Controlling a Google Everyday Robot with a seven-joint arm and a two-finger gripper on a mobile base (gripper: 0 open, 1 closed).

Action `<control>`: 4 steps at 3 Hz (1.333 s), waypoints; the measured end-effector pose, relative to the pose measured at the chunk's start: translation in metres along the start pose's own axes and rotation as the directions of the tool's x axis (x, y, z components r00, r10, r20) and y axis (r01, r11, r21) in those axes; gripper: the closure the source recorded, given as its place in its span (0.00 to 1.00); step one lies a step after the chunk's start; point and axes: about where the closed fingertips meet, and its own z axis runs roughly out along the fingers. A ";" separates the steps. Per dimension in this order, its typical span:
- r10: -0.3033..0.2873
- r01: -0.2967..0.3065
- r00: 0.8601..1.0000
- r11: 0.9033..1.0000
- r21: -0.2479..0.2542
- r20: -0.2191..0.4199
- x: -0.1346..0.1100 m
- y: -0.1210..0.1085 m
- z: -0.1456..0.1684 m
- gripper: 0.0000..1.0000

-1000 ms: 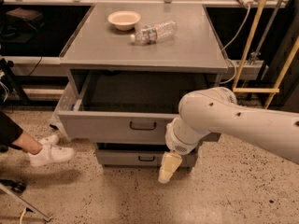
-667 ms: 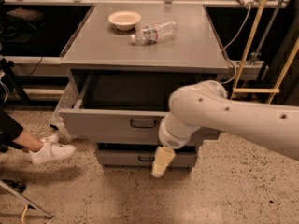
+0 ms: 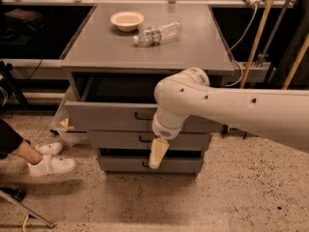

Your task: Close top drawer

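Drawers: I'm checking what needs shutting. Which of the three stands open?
The top drawer, under the tabletop: its front juts forward and its dark inside shows. The middle drawer and bottom drawer sit further in. The gripper hangs before them.

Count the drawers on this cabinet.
3: top drawer, pulled open; middle drawer just below it; bottom drawer lowest. The tool hangs in front of the lower two.

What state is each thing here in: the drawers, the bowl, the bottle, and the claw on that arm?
top drawer: pulled out, open.
middle drawer: looks pushed in.
bottom drawer: looks pushed in.
bowl: upright on the cabinet top.
bottle: lying on its side beside the bowl, apart from it.
gripper: pointing down in front of the two lower drawers, below the top drawer's front.
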 end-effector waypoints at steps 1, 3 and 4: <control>0.066 -0.066 0.998 0.998 -0.012 -0.008 0.016 -0.026 0.013 0.00; 0.147 -0.150 0.987 0.988 -0.044 -0.064 0.035 -0.081 0.042 0.00; 0.160 -0.164 0.984 0.985 -0.048 -0.077 0.036 -0.089 0.047 0.00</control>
